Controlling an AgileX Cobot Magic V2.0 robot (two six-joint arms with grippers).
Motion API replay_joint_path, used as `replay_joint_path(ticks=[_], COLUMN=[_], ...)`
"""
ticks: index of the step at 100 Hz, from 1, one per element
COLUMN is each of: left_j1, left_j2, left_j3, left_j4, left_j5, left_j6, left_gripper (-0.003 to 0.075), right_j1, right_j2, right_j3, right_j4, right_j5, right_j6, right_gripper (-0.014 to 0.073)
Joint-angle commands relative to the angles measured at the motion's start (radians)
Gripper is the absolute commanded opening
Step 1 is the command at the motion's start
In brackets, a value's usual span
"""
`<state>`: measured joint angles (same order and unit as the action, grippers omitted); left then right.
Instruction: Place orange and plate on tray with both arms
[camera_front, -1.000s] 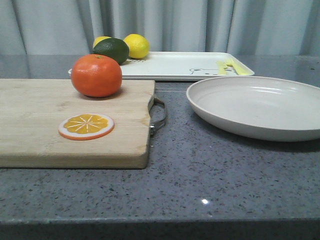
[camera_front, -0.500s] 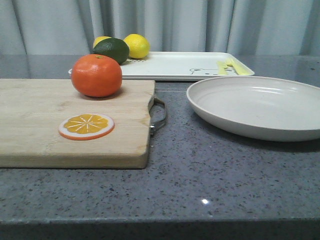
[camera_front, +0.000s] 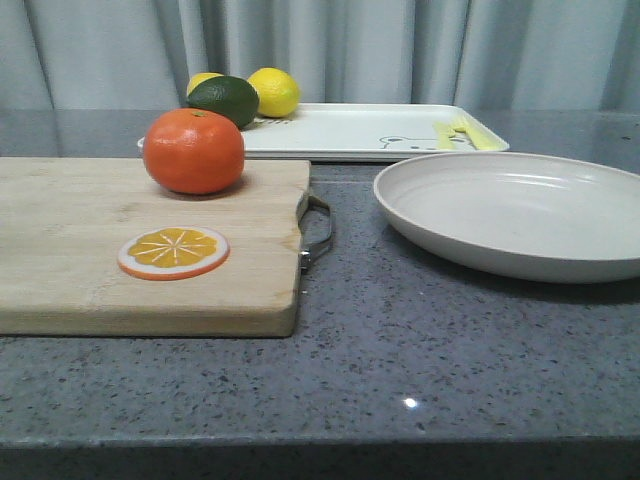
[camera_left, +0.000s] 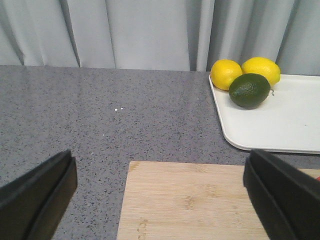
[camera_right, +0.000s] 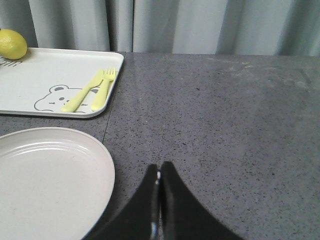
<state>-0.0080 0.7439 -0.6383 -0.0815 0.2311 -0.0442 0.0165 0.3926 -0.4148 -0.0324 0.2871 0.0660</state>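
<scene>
Counting from the largest down: one grey speckled countertop (camera_front: 420, 340), one wooden cutting board (camera_front: 90, 270) with a metal handle (camera_front: 318, 232) at its right end, one white tray (camera_front: 350, 130) at the back, and one plate (camera_front: 520, 215) on the counter to the right of the board and in front of the tray, apart from both. One orange (camera_front: 194, 150) sits on the far part of the board, not on the tray. Two yellow lemons (camera_front: 274, 91) and one dark green lime (camera_front: 224, 100) cluster on the tray's left end; the left wrist view shows the same three fruits. One flat orange slice (camera_front: 173, 252) lies on the board nearer the camera than the orange. Two pale yellow utensils, a fork (camera_right: 104, 88) and another piece beside it, lie on the tray next to a single bear drawing (camera_right: 55, 96).

Neither arm shows in the front view. The left gripper (camera_left: 160, 195) has its fingers spread wide over the far edge of the board, with nothing between them. The right gripper (camera_right: 159, 200) has its fingers pressed together, holding nothing, above bare counter just beside the plate's rim.

Against the frames from a second and half a second ago, the front view shows no difference: every item lies where it did.
</scene>
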Motion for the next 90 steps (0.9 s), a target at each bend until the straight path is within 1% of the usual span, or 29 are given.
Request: replay_joint_path(ticks=[1,13,42,56,72,90], left_j1=[-0.016,-0.080,-0.267,-0.338,-0.406,-0.451], left_j2=[0.058,0.146,0.379,0.483,0.591,0.707], left_j3=[-0.078,-0.150,-0.319,-0.409,-0.505,-0.603], left_j4=[-0.014,-0.014,-0.014,-0.022,-0.034,-0.036], left_j5=[-0.035,0.006,0.043,0.100,0.121,0.224], left_j6=[-0.001,-0.001,-0.001,-0.001,-0.001,-0.001], left_gripper=[0.0662,0.0662,0.0662,0.0662,0.0662,0.0662], right_j1=[-0.005,-0.005,-0.005,-0.005,-0.005,-0.005], right_j2=[0.014,0.018,0.058,0.073,0.097,0.102], right_j3=[-0.039,-0.039,-0.039,-0.041,-0.041,-0.041], right_j4=[-0.004,-0.004,-0.004,-0.004,-0.004,-0.004], right_j5=[-0.069,-0.052,-0.024,-0.003,-0.004,-0.010], right_j6=[0.004,0.004,0.004,0.004,0.004,0.004], right_gripper=[-0.0066,-0.0066,-0.0066,-0.0066,-0.0066,-0.0066])
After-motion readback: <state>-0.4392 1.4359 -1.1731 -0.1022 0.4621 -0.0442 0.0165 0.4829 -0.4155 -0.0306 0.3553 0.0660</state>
